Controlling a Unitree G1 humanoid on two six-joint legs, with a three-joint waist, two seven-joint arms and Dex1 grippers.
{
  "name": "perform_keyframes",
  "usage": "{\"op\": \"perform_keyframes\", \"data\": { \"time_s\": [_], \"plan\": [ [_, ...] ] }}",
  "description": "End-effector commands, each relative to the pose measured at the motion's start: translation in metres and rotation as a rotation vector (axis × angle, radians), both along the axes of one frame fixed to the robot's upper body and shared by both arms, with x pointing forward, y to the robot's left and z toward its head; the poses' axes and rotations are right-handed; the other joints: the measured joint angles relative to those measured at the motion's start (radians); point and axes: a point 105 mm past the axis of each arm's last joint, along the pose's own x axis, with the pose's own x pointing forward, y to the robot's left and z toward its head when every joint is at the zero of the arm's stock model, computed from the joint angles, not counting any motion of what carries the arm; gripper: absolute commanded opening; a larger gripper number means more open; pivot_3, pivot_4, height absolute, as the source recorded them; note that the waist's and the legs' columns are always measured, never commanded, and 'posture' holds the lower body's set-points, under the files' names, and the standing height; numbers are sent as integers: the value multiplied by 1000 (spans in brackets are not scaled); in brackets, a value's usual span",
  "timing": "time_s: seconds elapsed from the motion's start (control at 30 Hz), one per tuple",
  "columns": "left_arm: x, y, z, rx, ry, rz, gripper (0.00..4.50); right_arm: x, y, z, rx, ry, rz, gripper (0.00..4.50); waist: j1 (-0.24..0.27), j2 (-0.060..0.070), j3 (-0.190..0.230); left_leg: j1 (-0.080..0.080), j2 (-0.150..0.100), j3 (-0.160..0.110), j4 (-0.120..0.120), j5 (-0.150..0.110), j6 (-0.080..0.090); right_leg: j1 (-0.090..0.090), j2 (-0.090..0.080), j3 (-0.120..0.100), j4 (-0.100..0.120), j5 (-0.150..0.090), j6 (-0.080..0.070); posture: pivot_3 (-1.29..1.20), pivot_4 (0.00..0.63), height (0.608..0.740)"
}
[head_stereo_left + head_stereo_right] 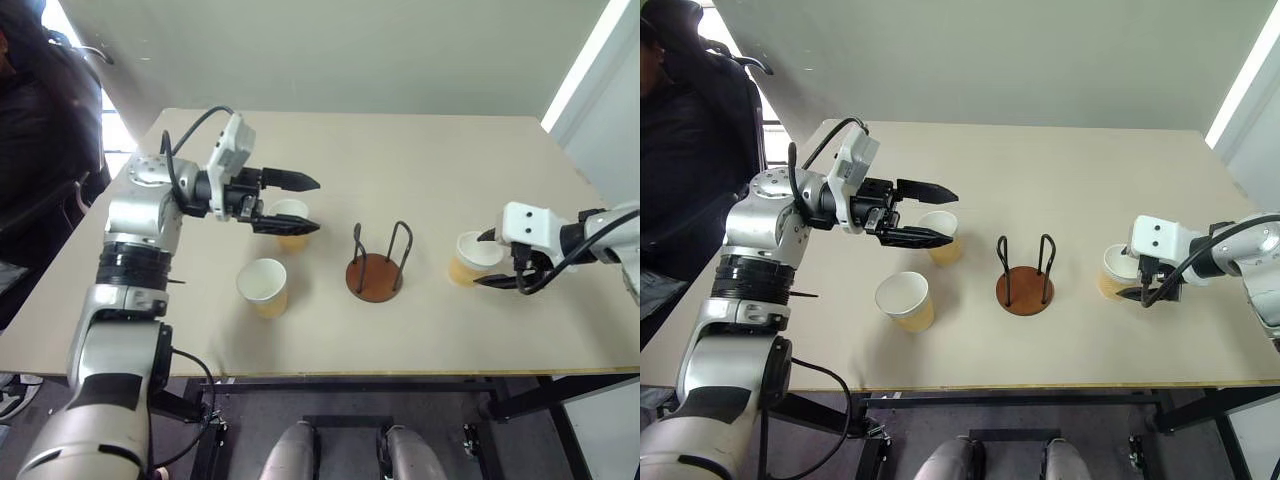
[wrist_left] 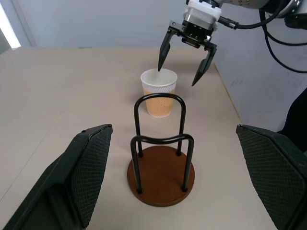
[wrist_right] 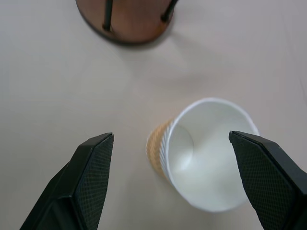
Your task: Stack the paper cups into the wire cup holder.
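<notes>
Three paper cups stand upright on the table. One cup (image 1: pixel 263 287) is at the front left. Another cup (image 1: pixel 292 226) is behind it, partly covered by the lower finger of my left gripper (image 1: pixel 316 206). That gripper is open, points to the right above the table and holds nothing. The wire cup holder (image 1: pixel 378 270), a brown disc with two dark wire loops, stands in the middle with no cup in it. The right-hand cup (image 3: pixel 206 153) sits beyond the holder. My right gripper (image 1: pixel 484 260) is open, its fingers on either side of this cup's rim without gripping it.
The beige table (image 1: pixel 420 150) has bare surface behind and in front of the holder. A person in dark clothing (image 1: pixel 40 110) sits at the far left corner. A plain wall stands behind the table.
</notes>
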Motion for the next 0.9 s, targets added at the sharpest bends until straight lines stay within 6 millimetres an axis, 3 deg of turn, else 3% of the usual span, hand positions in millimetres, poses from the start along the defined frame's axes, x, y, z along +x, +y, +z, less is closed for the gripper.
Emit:
{"op": "perform_keyframes", "data": {
  "time_s": [0.03,0.57,0.67,0.9],
  "plan": [
    [-10,0,9,21,-59,-55,4455,2,-1,6,-65,-36,42,3934,0,0,0,0,0,0,0,0,0,0,0,0,0,0,0,0,150,740],
    [-12,-2,8,15,-70,-49,4455,12,-5,-13,-219,-28,123,3934,-1,0,0,0,0,0,0,0,0,0,0,0,0,0,0,0,150,740],
    [-12,-3,8,17,-71,-47,4455,16,-8,-12,-249,-34,124,3464,-1,0,0,0,0,0,0,0,1,0,0,0,0,0,0,0,150,740],
    [-12,-4,6,23,-69,-51,4455,18,-10,-11,-296,-24,156,1082,-1,0,0,0,0,0,0,0,1,0,-1,0,0,0,-1,0,150,740]
  ]
}}
